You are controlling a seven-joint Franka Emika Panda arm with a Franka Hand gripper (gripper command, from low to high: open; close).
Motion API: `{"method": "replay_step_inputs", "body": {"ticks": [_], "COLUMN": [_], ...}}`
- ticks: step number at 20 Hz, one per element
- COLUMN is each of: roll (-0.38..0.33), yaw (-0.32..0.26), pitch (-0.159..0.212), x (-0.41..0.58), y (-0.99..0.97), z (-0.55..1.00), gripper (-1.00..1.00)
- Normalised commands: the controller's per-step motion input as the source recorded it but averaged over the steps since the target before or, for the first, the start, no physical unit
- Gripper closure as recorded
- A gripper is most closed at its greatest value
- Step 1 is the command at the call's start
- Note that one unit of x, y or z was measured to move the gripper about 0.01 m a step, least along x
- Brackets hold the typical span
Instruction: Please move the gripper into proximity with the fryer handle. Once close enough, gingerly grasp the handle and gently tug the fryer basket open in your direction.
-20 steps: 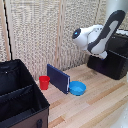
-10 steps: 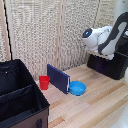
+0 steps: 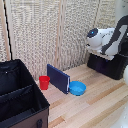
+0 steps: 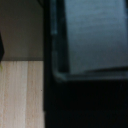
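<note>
The boxy black air fryer (image 3: 109, 66) stands at the exterior view's right, on the wooden table. The white-and-grey arm (image 3: 102, 39) leans over its top. The white boxy gripper (image 3: 99, 54) sits just above the fryer's near top edge; its fingers do not show. The wrist view is blurred and filled by the fryer's black body (image 4: 85, 100) with a grey glossy panel (image 4: 95, 35); no fingers show there. The fryer handle is not visible in either view. The fryer basket cannot be told apart from the fryer's dark front.
A big black fabric bin with dividers (image 3: 20, 97) stands at the exterior view's lower left. A red cup (image 3: 44, 82), a dark blue upright panel (image 3: 58, 78) and a blue bowl (image 3: 77, 88) stand mid-table. Woven screens (image 3: 45, 30) form the back wall.
The arm has moved toward the exterior view's right and now reaches over the fryer's top. Nothing else moved.
</note>
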Motion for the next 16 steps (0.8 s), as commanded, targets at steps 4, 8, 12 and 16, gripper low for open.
{"method": "replay_step_inputs", "body": {"ticks": [4,8,12,16], "roll": [-0.009,-0.035,0.148,0.282], "yaw": [-0.005,-0.025,-0.168,-0.197], "pitch": [0.042,0.052,-0.025,-0.009], "x": [0.022,0.096,0.0,-0.012], "y": [0.04,0.0,0.13,0.32], "z": [0.01,0.19,0.42,0.27], "gripper": [1.0,1.0,1.0,1.0]}}
